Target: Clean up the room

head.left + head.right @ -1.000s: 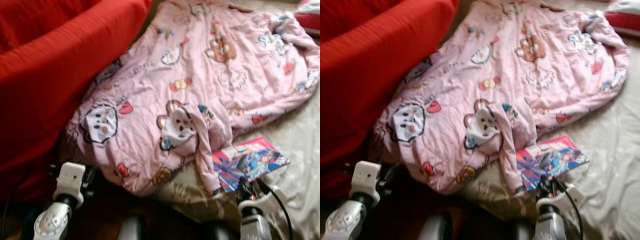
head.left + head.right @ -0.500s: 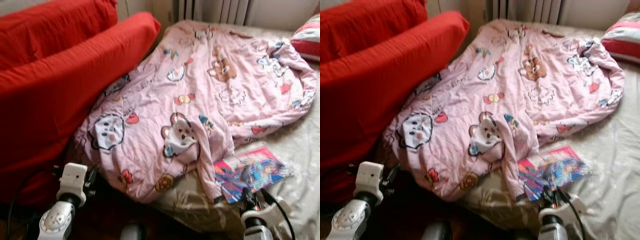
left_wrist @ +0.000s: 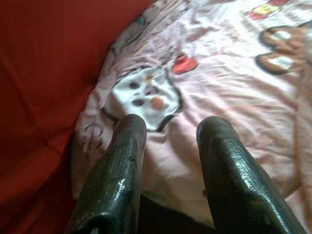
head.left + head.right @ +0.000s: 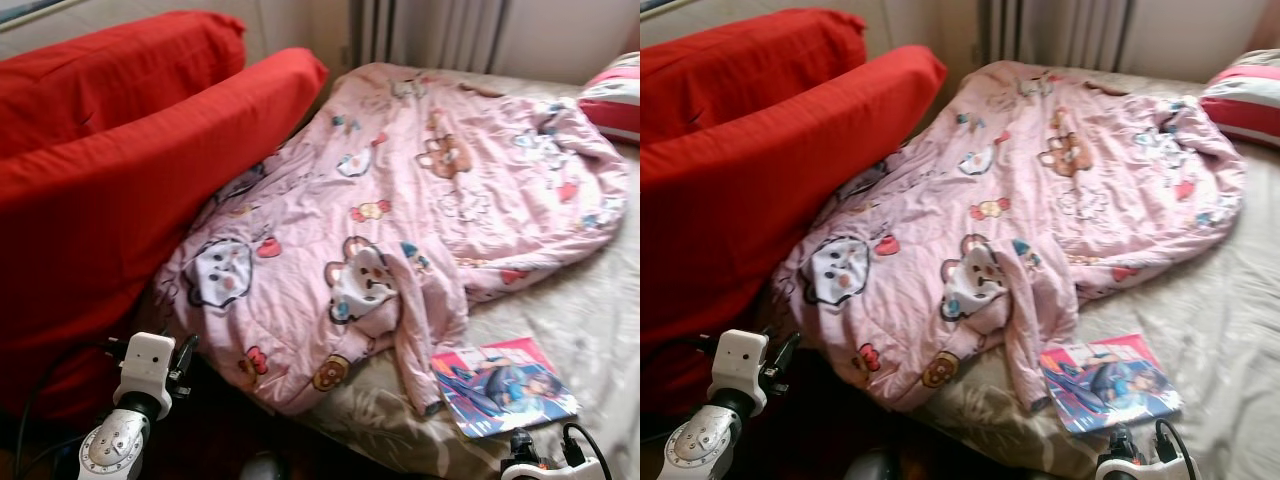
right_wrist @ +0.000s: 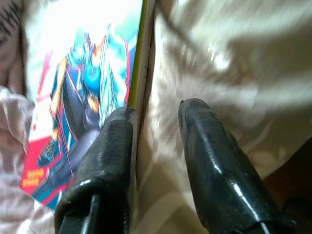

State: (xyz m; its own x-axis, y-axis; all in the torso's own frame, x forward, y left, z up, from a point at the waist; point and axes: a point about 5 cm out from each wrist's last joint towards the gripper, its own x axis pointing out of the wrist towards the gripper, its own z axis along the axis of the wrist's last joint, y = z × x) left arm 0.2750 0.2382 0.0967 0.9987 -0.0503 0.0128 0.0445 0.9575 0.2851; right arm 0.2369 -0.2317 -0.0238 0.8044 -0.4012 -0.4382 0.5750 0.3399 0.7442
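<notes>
A pink cartoon-print blanket [image 4: 430,190] lies crumpled across the bed. A colourful picture book [image 4: 503,385] lies flat on the beige sheet [image 4: 590,300] beside the blanket's near corner. My right gripper [image 5: 157,111] is open just above the sheet, and the book's edge [image 5: 139,68] runs beside one fingertip. My right arm [image 4: 550,467] sits just on the near side of the book. My left gripper [image 3: 170,124] is open and holds nothing. It points at the blanket's white cat face [image 3: 144,95]. My left arm [image 4: 140,365] is low by the bed's near corner.
Large red cushions [image 4: 120,170] lean against the bed's left side and overlap the blanket. A red-and-white striped pillow [image 4: 612,100] lies at the far right. A radiator or curtain [image 4: 430,30] stands behind the bed. Dark floor shows between my arms.
The camera has tilted up, so the far wall shows and the bed sits lower in the picture. The blanket has hardly moved, but the book has slid nearer. My right arm sits lower in the view.
</notes>
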